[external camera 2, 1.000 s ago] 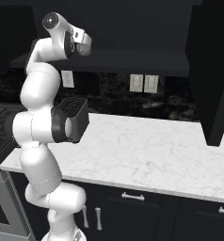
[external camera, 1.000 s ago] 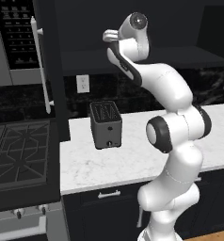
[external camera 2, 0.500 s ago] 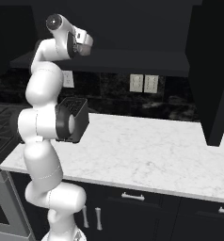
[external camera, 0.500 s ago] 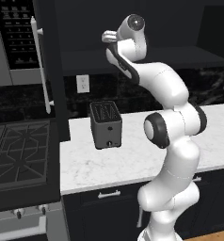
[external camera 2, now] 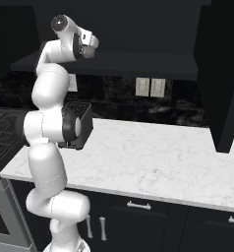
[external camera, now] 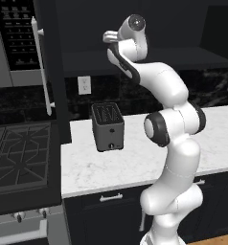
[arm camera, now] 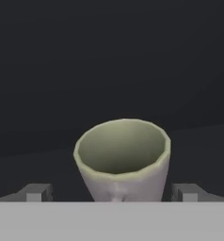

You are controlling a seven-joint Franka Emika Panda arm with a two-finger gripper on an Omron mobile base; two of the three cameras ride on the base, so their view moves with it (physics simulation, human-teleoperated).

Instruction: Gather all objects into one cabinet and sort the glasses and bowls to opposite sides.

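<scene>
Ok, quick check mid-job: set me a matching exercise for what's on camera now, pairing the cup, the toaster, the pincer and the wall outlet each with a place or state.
Things:
1. cream cup
2. black toaster
3. pincer
4. wall outlet

Places or states:
A. on the white marble counter, near its stove end
B. open, one fingertip on each side of a cup
C. upright between the fingertips on a dark shelf
D. on the dark backsplash above the counter

Pairs: 1-C, 2-A, 3-B, 4-D
</scene>
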